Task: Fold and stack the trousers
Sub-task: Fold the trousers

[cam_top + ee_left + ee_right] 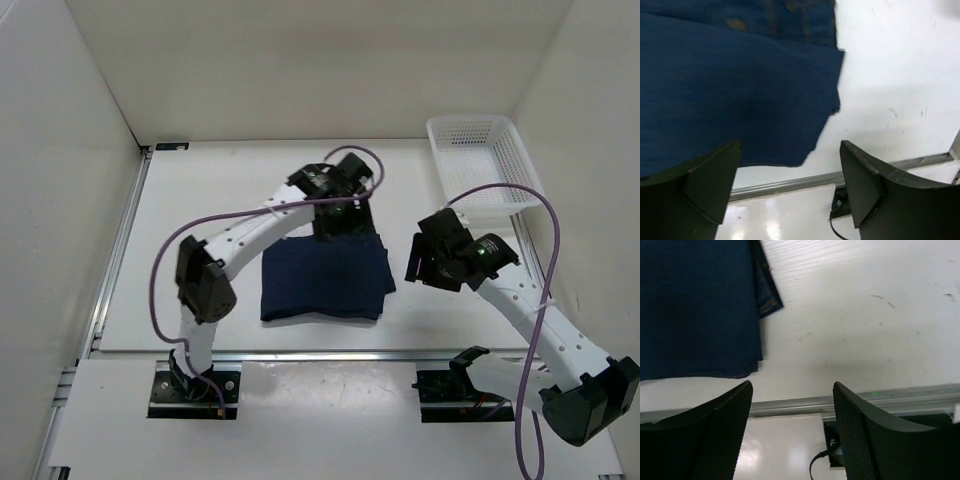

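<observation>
White panels (300,70) are enclosing a white worktop (205,190) edged with aluminium rail (112,262), and a left arm (250,225) and right arm (525,305) are sitting bolted at its near edge: a robotics lab cell.

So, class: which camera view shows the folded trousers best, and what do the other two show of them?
Top external: the trousers appear nearly whole, a folded dark-blue rectangle. Left wrist shows only one part with a corner; right wrist only one edge and a stitched hem corner.
</observation>
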Motion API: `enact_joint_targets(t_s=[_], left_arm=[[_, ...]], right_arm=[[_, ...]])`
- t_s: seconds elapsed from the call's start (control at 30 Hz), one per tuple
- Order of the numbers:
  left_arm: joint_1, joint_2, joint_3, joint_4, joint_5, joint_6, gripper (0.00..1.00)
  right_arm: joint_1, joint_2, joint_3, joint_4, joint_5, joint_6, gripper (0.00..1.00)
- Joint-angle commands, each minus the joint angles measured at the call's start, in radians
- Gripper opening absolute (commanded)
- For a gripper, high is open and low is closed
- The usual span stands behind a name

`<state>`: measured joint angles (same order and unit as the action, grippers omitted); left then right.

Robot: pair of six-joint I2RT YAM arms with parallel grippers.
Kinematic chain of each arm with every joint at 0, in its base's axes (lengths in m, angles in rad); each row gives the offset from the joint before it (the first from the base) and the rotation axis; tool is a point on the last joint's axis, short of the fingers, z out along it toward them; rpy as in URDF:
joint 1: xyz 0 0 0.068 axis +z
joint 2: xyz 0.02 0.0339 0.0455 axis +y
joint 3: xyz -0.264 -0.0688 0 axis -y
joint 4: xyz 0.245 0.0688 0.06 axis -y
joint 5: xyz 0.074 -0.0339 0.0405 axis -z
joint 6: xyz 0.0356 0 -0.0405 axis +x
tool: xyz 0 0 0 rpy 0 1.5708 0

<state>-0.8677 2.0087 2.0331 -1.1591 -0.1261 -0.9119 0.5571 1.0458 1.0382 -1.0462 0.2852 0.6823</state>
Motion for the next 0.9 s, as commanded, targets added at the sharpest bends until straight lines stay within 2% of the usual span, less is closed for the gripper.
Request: enact_joint_targets(t_s=[0.0, 0.03, 0.13, 0.2, 0.3, 0.37, 0.53, 0.73, 0.87], left_arm=[[0.125, -0.241, -0.113, -0.017, -0.076, 0.037, 0.89], [0.153, -0.298, -0.154, -0.017, -0.087, 0.038, 0.88], [0.263, -0.382, -0.339, -0.017, -0.073, 0.05, 0.83], [0.314, -0.465, -0.455, -0.005, -0.052, 0.061, 0.81], [0.332, -0.542, -0.53, 0.018, -0.043, 0.07, 0.81], [0.332, -0.56, -0.53, 0.009, -0.043, 0.07, 0.81], [0.342, -0.542, -0.521, -0.016, -0.064, 0.088, 0.81], [0.342, -0.522, -0.511, -0.016, -0.064, 0.097, 0.81], [0.342, -0.522, -0.531, -0.016, -0.064, 0.097, 0.81]], right_arm=[[0.0, 0.04, -0.013, 0.141, -0.212, -0.104, 0.73], [-0.009, 0.068, -0.026, 0.199, -0.256, -0.115, 0.77], [-0.019, 0.189, -0.047, 0.291, -0.3, -0.115, 0.76], [-0.019, 0.253, -0.058, 0.339, -0.328, -0.136, 0.71], [-0.043, 0.328, -0.058, 0.423, -0.368, -0.165, 0.6], [-0.059, 0.396, -0.049, 0.465, -0.394, -0.193, 0.54], [-0.103, 0.523, -0.009, 0.489, -0.385, -0.23, 0.54], [-0.112, 0.582, 0.003, 0.522, -0.394, -0.239, 0.55], [-0.112, 0.605, 0.014, 0.531, -0.394, -0.248, 0.42]])
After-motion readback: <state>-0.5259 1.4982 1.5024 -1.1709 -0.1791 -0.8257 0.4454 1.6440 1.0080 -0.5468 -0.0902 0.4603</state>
